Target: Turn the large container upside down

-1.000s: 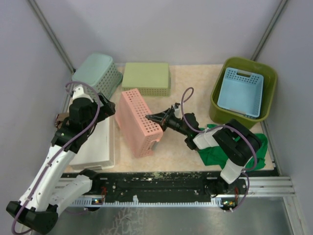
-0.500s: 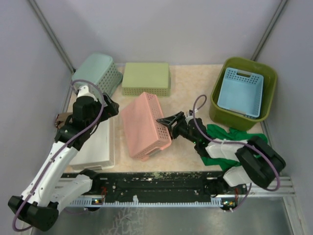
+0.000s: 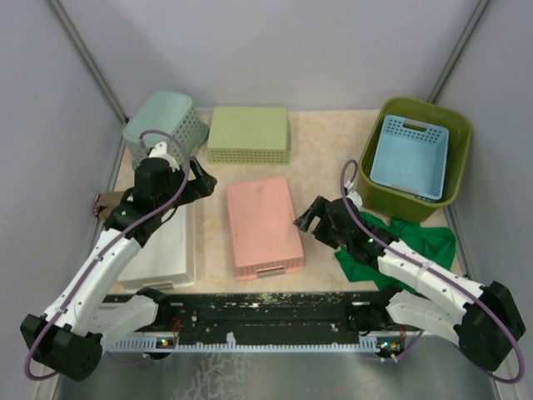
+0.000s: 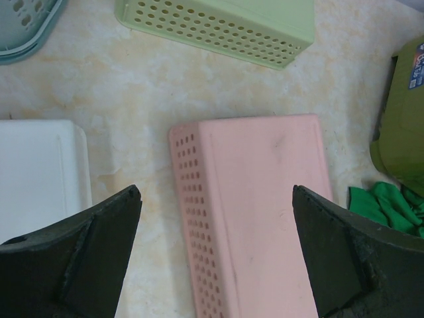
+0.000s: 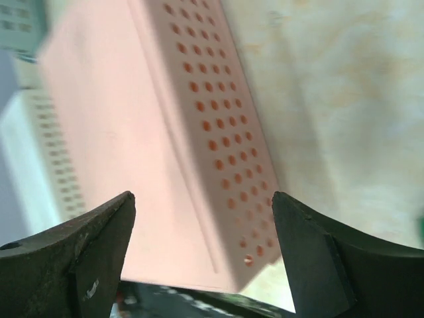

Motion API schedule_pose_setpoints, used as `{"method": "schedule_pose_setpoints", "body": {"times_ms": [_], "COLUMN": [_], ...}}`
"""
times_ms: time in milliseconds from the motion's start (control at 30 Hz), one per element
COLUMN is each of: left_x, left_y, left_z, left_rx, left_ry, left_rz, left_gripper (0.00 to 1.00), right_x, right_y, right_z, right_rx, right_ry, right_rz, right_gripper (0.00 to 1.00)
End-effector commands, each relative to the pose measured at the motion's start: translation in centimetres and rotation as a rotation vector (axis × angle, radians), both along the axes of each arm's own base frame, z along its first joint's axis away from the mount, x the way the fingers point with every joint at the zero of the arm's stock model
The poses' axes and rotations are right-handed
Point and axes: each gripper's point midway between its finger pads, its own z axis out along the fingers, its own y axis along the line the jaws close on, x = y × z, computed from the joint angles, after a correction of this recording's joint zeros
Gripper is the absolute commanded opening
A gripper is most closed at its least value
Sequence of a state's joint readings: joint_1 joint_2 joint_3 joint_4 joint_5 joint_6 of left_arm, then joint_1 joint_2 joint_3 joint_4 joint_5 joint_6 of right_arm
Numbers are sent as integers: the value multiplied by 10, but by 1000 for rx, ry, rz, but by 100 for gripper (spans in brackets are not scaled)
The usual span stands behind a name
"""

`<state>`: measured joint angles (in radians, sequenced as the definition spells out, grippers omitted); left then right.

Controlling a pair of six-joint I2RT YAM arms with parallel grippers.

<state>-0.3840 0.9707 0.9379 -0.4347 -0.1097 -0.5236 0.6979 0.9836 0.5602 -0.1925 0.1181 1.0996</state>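
**Top external view.** The large dark olive-green plastic tub with rounded corners [image 3: 369, 179] stands open side up at the far right corner of the beige counter [image 3: 325, 150]. A light blue perforated plastic basket [image 3: 410, 157] rests inside it. The right gripper [image 3: 310, 218] has its fingers spread and holds nothing. It hovers left of and nearer than the tub, apart from it, just beside the right edge of a pink perforated plastic basket [image 3: 262, 227]. That basket lies mid-counter with its flat closed face up. A crumpled green cloth [image 3: 416, 246] lies under the right arm, between the tub and the near edge. The left gripper [image 3: 198, 185], also spread wide, hangs over the left side, well apart from the tub. It is above the far end of a white rectangular basket [image 3: 166, 250]. At the back stand a pale yellow-green perforated basket [image 3: 248, 133] and a grey-green basket [image 3: 166, 121].

**Left wrist view.** The left gripper's two dark fingers [image 4: 79, 258] stand far apart with nothing between them. Below them lies the pink basket. A slice of the olive tub's wall [image 4: 401, 126] shows at the right edge, beyond the right finger, with the green cloth just beneath it.

**Right wrist view.** The right gripper's fingers [image 5: 73, 252] are parted and empty. The pink basket's perforated side lies ahead of them, not touching.
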Motion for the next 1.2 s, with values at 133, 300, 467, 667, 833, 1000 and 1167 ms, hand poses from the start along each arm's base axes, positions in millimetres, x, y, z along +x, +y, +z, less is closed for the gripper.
{"method": "schedule_pose_setpoints", "body": {"times_ms": [133,300,467,667,833,1000,1167], "left_x": [3,-1,-4,-28,-50,-48,-10], "left_y": [-18,-36,-41,-71,-118,-176,-246], "left_z": [0,-2,-12,-69,-118,-140,-109], "left_rx": [-14,-54,-30,-50,-65,-141,-170], "left_ry": [-2,0,30,234,337,408,310], "left_rz": [-95,-193,-233,-395,-514,-648,-789], "left_gripper": [100,100,100,100,100,100,99], "right_x": [-9,-10,-10,1,5,-8,-28], "right_y": [-69,-37,-9,-24,-48,-75,-93], "right_z": [22,26,9,20,52,79,89], "right_rx": [-383,-280,-207,-311,-379,-420,-442], "right_ry": [-105,-155,-104,-111,-185,-243,-263], "right_rz": [-9,122,193,132,66,33,53], "right_gripper": [84,80,78,78,78,78,78]}}
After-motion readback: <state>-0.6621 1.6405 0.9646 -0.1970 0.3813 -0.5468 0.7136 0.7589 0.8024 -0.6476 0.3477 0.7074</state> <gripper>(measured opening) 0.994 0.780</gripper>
